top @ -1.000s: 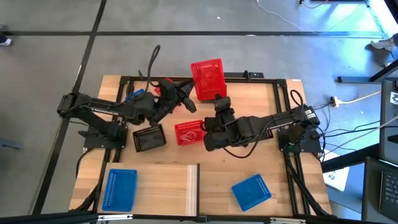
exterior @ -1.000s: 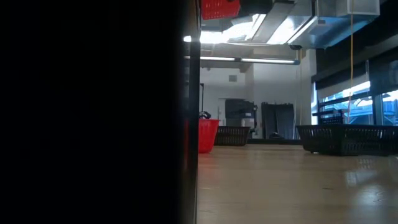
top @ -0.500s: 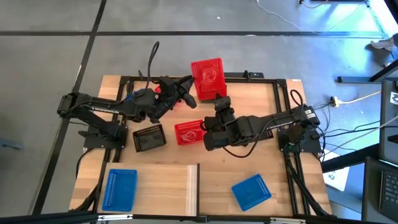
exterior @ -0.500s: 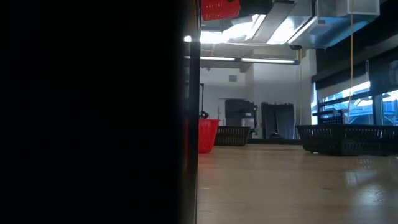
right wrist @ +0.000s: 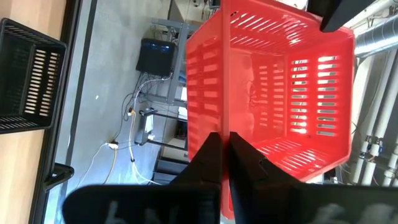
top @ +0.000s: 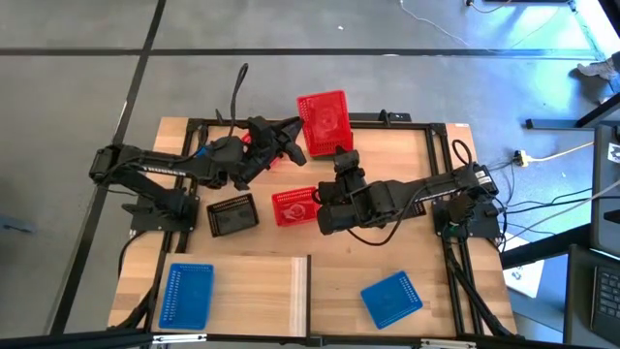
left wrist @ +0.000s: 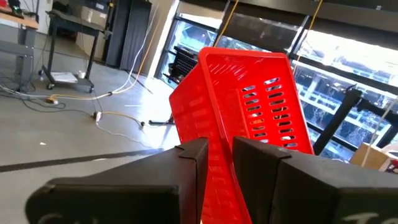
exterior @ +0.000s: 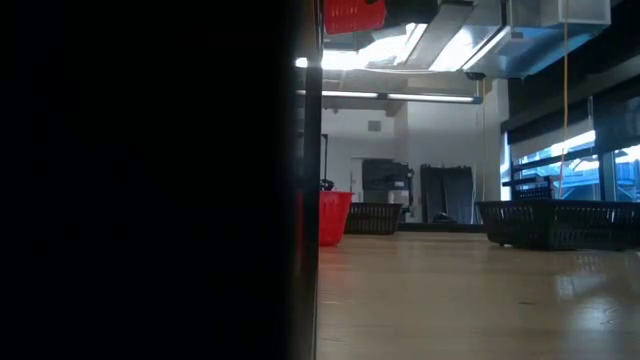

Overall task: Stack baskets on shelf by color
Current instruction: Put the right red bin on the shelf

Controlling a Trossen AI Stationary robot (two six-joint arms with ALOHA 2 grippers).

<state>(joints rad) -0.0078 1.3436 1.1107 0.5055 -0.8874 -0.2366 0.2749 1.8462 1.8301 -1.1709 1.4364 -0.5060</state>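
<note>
My left gripper [top: 289,138] is part open around a wall of one red basket [top: 323,121], held high over the table's far edge; it also shows in the low view [exterior: 355,12]. My right gripper [top: 318,208] is shut on the same basket. A second red basket [top: 294,206] lies at mid-table. A black basket [top: 232,215] stands left of that one. A blue basket [top: 186,294] lies bottom up on the pale shelf [top: 254,291] at the near edge. Another blue basket [top: 392,298] lies on the tabletop to the shelf's right. A bit of blue [top: 201,150] shows under my left arm. My left gripper has a wall of the far red basket [left wrist: 219,158] between its two part-open fingers. The fingers come roughly level from the table's left. The basket is tilted and lifted clear of the table. My right gripper holds the same red basket by one wall at its rim [right wrist: 222,127], one finger inside and one outside. The fingers come level from the table's right. The basket's opening faces the gripper.
A black frame [top: 387,120] runs round the tabletop. Two more black baskets [exterior: 372,217] [exterior: 555,222] show in the low view, whose left half is blocked by a dark thing close to the camera. Bare wood lies between the shelf and the right blue basket [top: 334,281].
My left arm has shifted slightly toward the table's far edge. Both red baskets stay about where they were.
</note>
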